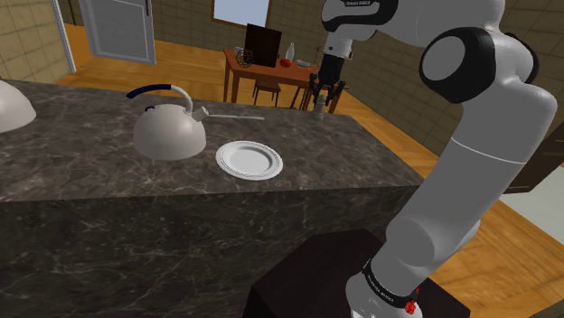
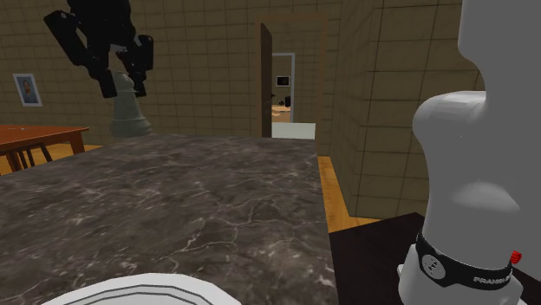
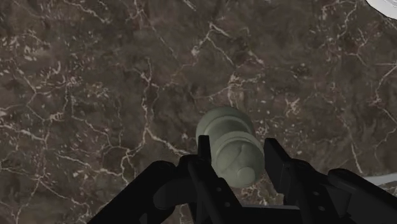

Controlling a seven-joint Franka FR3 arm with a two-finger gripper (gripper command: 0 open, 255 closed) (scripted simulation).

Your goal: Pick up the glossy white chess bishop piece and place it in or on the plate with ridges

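The bishop [image 3: 224,130] is a pale grey, glossy chess piece, and my gripper [image 3: 238,149] is shut on its upper part, one black finger on each side. In the shoulder view the gripper [image 1: 322,102] points down over the counter's far right corner with the bishop [image 1: 319,112] under it. The second exterior view has the gripper [image 2: 124,85] clasping the bishop [image 2: 130,117] near the counter's far edge; whether its base touches the marble I cannot tell. The white ridged plate [image 1: 225,165] lies nearer the counter's front, toward the shoulder view's left of the gripper, and its rim [image 2: 147,282] shows close by.
A grey kettle [image 1: 168,128] with a dark blue handle stands just beyond the plate toward the shoulder view's left, with a white utensil [image 1: 233,116] behind it. A second rounded, kettle-like body, partly out of view, sits at the far left. The dark marble counter [image 1: 108,167] drops off close behind the bishop.
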